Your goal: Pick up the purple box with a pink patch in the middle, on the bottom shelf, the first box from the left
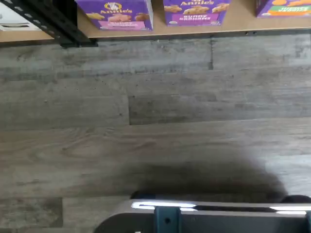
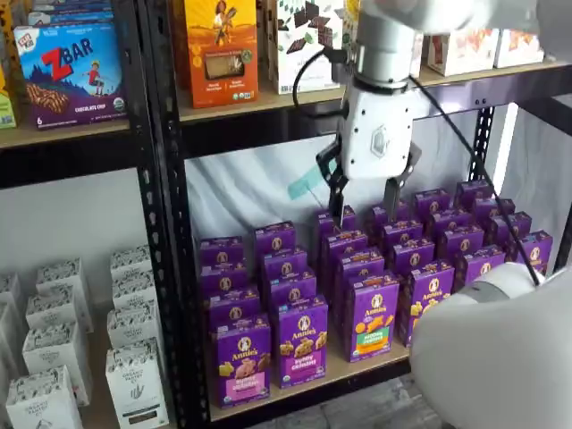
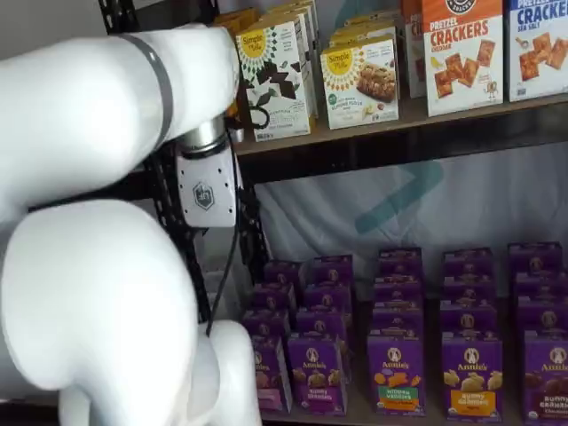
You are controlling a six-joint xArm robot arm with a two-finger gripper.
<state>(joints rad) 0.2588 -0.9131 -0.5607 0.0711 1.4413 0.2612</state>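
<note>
The purple box with its pink band stands upright at the left end of the front row on the bottom shelf. In the wrist view the purple box shows at the edge of the tan shelf board. The arm partly hides the purple box in a shelf view. My gripper hangs well above the rows of purple cartons, up and to the right of that box. A plain gap shows between its two black fingers, and nothing is in them. Only its white body shows in a shelf view.
Several other purple cartons fill the shelf in rows. A black upright stands left of the box, with white cartons beyond it. The arm's white links block part of both shelf views. Grey plank floor lies below.
</note>
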